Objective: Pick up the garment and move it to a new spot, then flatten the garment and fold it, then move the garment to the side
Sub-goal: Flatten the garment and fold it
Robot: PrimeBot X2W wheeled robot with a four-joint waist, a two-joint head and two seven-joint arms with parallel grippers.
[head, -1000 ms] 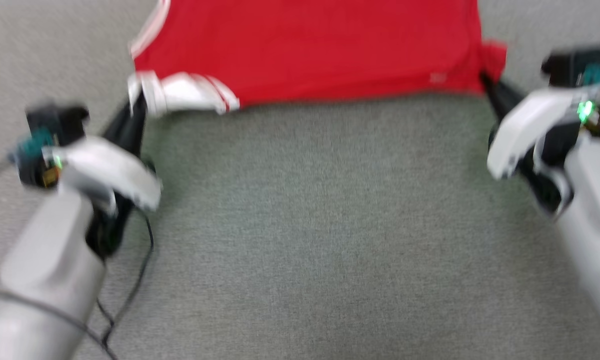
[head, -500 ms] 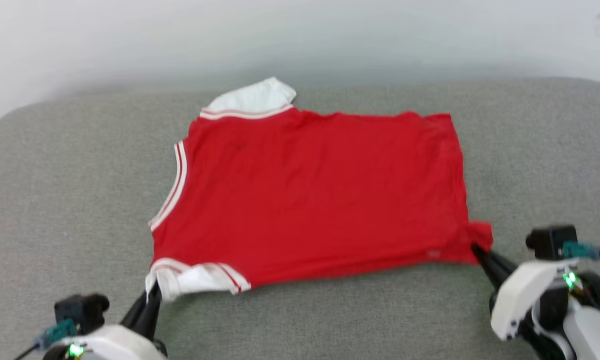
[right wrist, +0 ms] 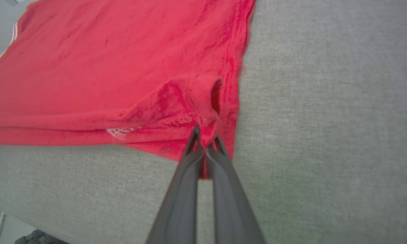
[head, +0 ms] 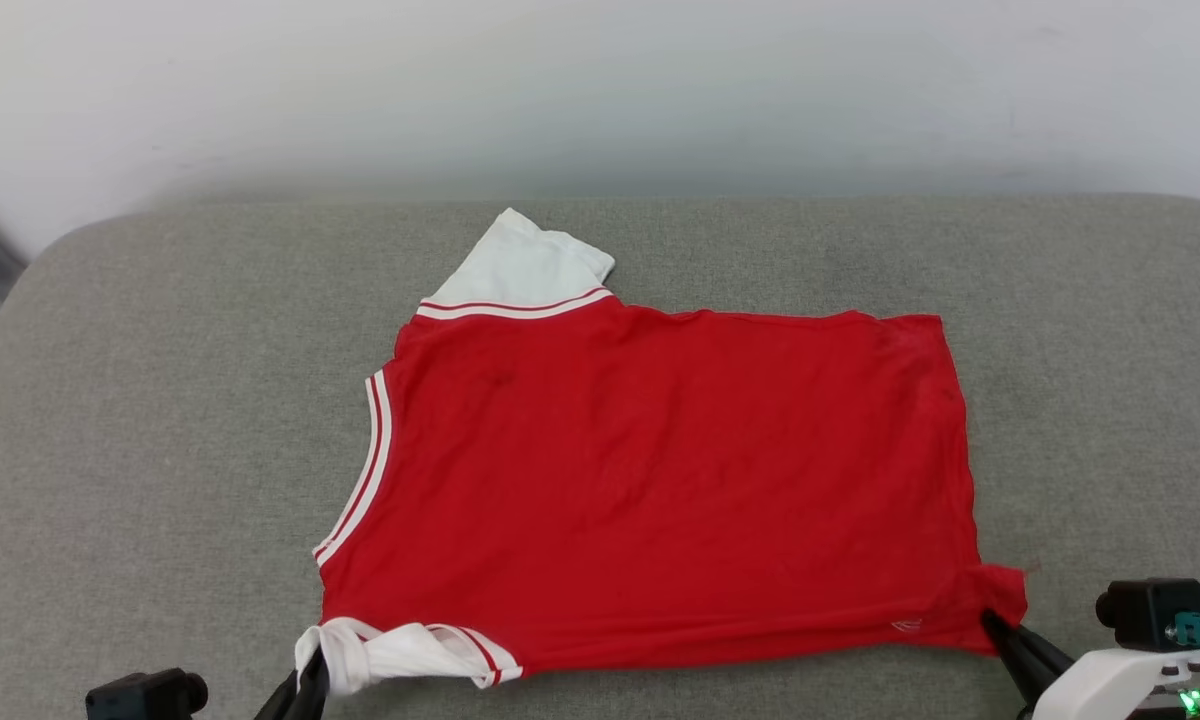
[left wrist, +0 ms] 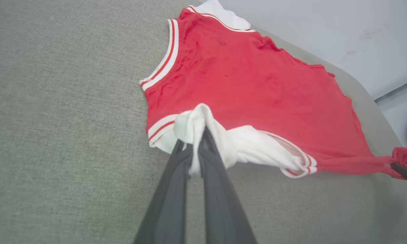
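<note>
Grey padded surface (head: 160, 420): fills the scene from the near edge to the far rounded edge, with the shirt on it.
Wall (head: 600, 90): pale, plain, behind the far edge of the padding.
Garment (head: 660, 480): red shirt spread nearly flat on the middle of the padding, neck side to the left and hem to the right. Its near edge is drawn taut between the two grippers.
Far sleeve (head: 520, 265): white, lying flat at the far left corner and pointing away.
Near sleeve (head: 410, 650): white, bunched and twisted at the near left corner.
Striped trim (head: 365, 470): red-and-white band curving down the left side.
Left gripper (left wrist: 196, 152): at the near left. Its fingers are pressed together with a fold of the white near sleeve pinched between them.
Right gripper (right wrist: 205, 140): at the near right. Its fingers are fully closed, clamping the red hem corner (head: 1002, 592), which puckers up around the tips.
Logo (head: 906, 626): small white mark near the hem, just left of the right gripper.
</note>
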